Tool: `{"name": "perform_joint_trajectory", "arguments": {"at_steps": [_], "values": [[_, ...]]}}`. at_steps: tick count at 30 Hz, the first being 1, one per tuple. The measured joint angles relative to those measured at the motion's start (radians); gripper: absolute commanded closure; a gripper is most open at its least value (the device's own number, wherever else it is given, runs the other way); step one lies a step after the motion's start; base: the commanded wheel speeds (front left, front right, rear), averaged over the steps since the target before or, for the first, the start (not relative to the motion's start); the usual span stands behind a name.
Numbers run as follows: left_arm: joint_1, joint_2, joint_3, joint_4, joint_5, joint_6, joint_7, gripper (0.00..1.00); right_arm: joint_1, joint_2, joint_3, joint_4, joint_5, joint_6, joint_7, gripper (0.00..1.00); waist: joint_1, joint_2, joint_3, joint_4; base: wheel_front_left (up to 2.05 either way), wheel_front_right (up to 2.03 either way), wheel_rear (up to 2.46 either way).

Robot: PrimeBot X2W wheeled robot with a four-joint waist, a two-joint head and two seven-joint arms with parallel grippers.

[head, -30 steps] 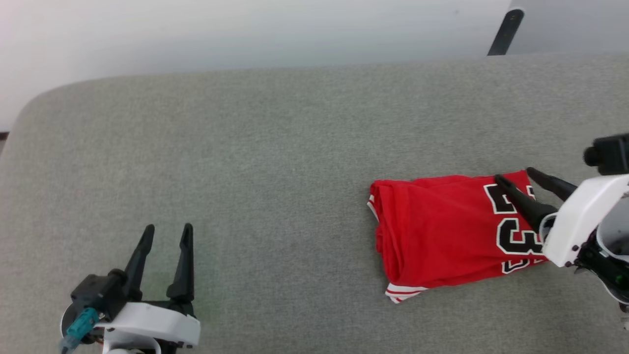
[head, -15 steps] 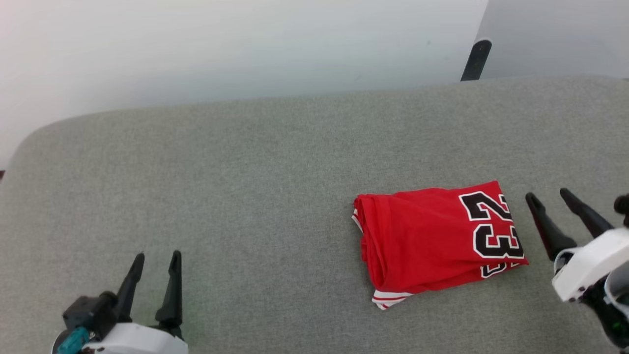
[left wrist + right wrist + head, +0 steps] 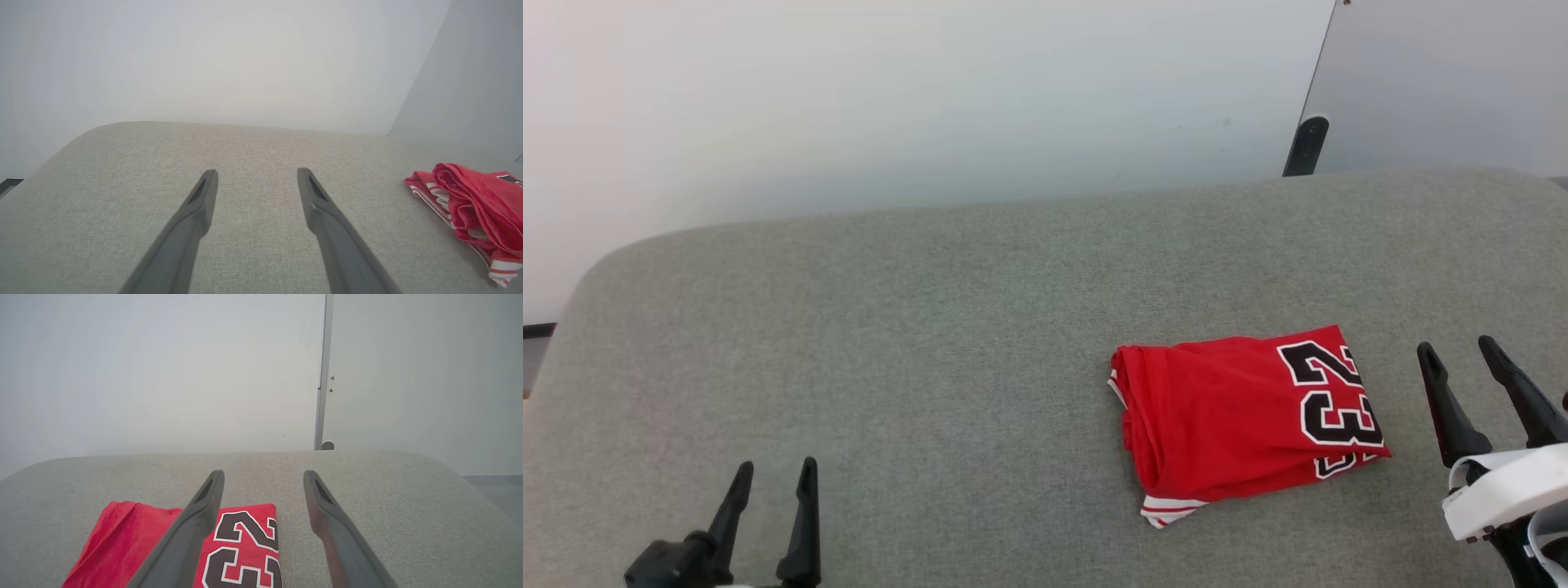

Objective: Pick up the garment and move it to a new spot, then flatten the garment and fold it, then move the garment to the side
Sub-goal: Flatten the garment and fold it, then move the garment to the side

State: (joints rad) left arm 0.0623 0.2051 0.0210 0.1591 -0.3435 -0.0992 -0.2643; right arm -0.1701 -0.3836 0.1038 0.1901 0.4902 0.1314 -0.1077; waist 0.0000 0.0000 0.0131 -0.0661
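The red jersey (image 3: 1241, 420) lies folded into a compact rectangle on the grey padded surface (image 3: 931, 327), its black "23" facing up at the right end and striped trim peeking out at the lower left corner. From the left wrist view the garment (image 3: 474, 212) sits at the far right; in the right wrist view the jersey (image 3: 171, 547) lies low and left, partly behind one finger. My right gripper (image 3: 1458, 351) stands open just right of the jersey, apart from it. At the bottom left, far from the cloth, my left gripper (image 3: 774, 467) is open and holds nothing.
A pale wall (image 3: 890, 106) rises behind the surface, with a grey panel (image 3: 1445, 82) and a dark post (image 3: 1304, 145) at the back right. The surface's rounded left corner (image 3: 580, 286) drops off to the floor.
My right gripper has lifted from over the jersey's numbered end and drawn back to the right, leaving the garment lying flat. The head camera has tilted, shifting the whole picture downward.
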Motion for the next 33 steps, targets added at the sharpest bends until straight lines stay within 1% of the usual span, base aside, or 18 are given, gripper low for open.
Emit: {"name": "perform_joint_trajectory", "arguments": {"at_steps": [9,13,17,22,33], "values": [[0.08,0.01,0.009,-0.121,0.05,0.029,0.0,0.0,0.049,0.025,-0.051,-0.064,-0.035,0.0,-0.024,0.0,0.0,0.0,-0.007,0.024,0.0,0.0,0.0],[0.113,0.001,0.034,-0.173,0.053,0.046,0.0,0.0,0.07,0.033,-0.069,-0.088,-0.037,0.0,-0.014,0.0,0.0,0.0,0.009,0.028,0.0,0.0,0.0],[0.131,-0.013,0.036,-0.187,0.053,0.046,0.0,0.0,0.083,0.039,-0.091,-0.102,-0.04,0.0,-0.002,0.0,0.0,0.0,0.025,0.036,0.0,0.0,0.0],[0.127,-0.015,0.035,-0.186,0.057,0.042,0.0,0.0,0.084,0.048,-0.096,-0.112,-0.042,0.0,0.012,0.0,0.0,0.0,0.036,0.041,0.0,0.0,0.0],[0.122,-0.014,0.038,-0.18,0.062,0.033,0.0,0.0,0.092,0.058,-0.094,-0.112,-0.044,0.0,0.029,0.0,-0.0001,0.0,0.024,0.035,0.0,0.0,0.0]]}}
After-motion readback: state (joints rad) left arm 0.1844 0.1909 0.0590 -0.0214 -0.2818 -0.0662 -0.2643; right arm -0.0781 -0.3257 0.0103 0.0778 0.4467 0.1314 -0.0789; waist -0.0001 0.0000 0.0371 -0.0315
